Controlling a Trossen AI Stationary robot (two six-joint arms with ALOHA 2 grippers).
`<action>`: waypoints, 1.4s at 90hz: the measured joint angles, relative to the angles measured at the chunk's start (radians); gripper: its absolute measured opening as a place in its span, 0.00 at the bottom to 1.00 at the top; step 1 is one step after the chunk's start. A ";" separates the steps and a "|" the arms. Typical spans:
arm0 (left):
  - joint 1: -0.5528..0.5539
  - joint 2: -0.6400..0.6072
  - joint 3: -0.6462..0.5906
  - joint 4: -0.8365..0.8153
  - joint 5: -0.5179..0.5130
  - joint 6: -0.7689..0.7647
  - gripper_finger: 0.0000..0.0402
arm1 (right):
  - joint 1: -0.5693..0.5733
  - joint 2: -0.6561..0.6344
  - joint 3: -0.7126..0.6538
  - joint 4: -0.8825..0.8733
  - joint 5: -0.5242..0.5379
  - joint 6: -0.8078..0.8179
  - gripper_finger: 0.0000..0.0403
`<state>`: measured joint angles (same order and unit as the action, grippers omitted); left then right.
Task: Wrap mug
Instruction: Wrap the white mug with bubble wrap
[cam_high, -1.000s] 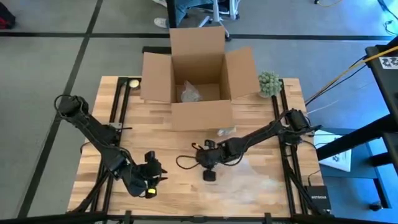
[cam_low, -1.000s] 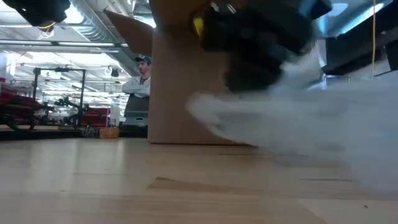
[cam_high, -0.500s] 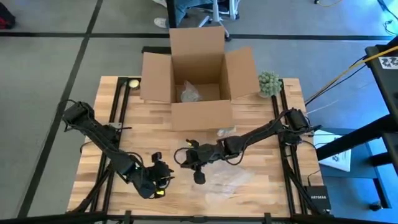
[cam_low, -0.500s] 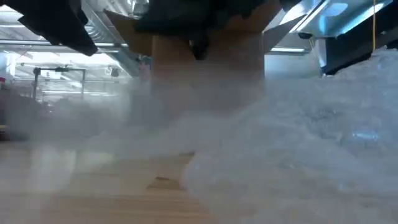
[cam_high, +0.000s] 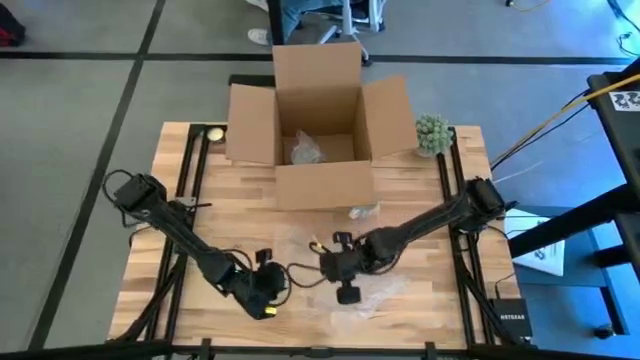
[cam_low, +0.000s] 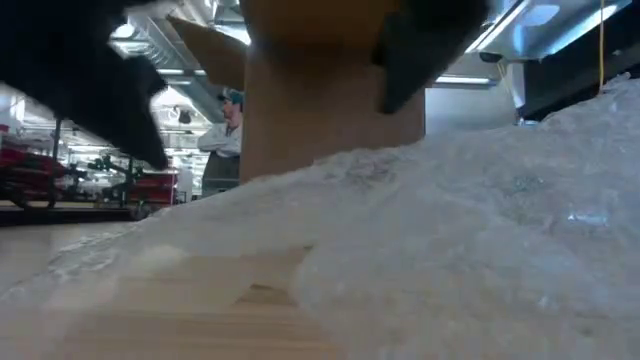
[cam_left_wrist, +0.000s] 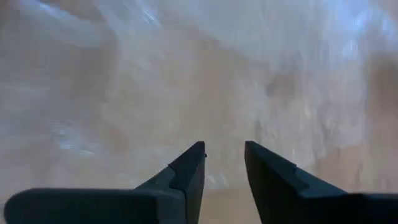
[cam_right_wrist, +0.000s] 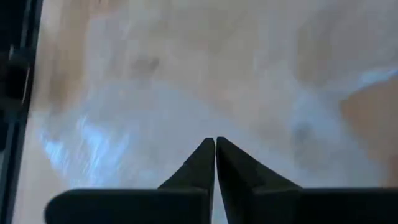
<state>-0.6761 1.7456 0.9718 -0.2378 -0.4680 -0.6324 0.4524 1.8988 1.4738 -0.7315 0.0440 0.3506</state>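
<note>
Little looks done: right gripper (cam_high: 347, 292) hovers closed above the clear crinkly bubble wrap sheet (cam_high: 385, 292); left gripper (cam_high: 268, 303) gapes empty; no mug visible.

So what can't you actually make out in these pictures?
- The mug: not visible in any view.
- Low view: bubble wrap fills the foreground and hides the table behind it.
- High view: the wrapped bundle inside the cardboard box is too small to identify.
- Right gripper: whether its closed fingertips pinch wrap.
</note>
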 joint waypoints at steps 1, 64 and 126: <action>0.001 0.003 0.000 0.004 0.004 0.004 0.24 | 0.005 0.000 0.000 -0.002 0.000 0.002 0.00; 0.101 0.071 0.002 -0.052 0.132 0.302 0.38 | 0.065 0.001 -0.042 0.025 0.164 0.038 0.00; 0.082 0.088 0.023 -0.079 0.214 0.230 0.01 | 0.078 0.002 -0.041 0.010 0.094 0.049 0.00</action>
<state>-0.5941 1.8333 0.9944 -0.3170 -0.2539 -0.4021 0.5306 1.9003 1.4324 -0.7218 0.1382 0.4000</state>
